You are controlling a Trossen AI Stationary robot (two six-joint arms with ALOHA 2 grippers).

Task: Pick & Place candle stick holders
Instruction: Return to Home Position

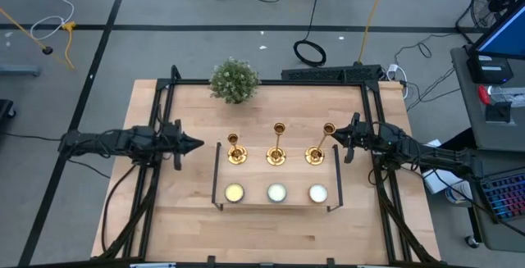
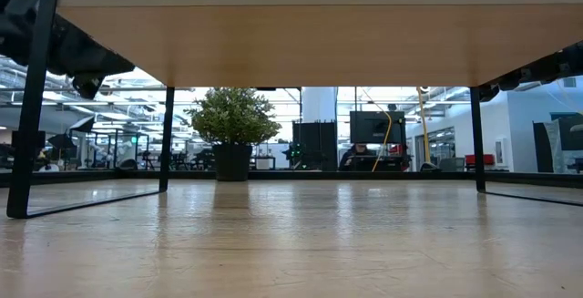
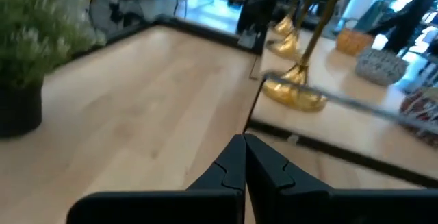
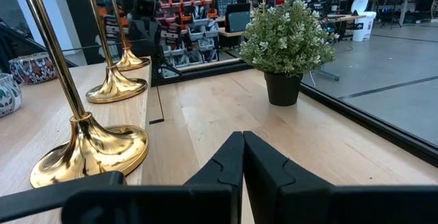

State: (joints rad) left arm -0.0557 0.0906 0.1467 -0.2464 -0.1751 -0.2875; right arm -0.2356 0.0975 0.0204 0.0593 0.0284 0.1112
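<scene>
Across the pale wooden bench [image 1: 189, 219] sits a low wooden shelf on black metal legs [image 1: 254, 174]. Three shiny gold metal candle stick holders [image 1: 277, 147] stand upright in a row on it, with three round pale candles [image 1: 276, 193] lined up beside them. A bushy green potted plant [image 1: 235, 80] stands beyond. The left claw [image 1: 198, 144] hovers off the shelf's left end and the right claw [image 1: 334, 139] just beside its right end, both pressed together.

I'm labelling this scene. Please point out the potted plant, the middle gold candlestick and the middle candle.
Potted plant [image 1: 235, 79]: high view, on its leafy top.
Middle gold candlestick [image 1: 278, 156]: high view, on its round base.
Middle candle [image 1: 276, 192]: high view, on its pale top.
</scene>
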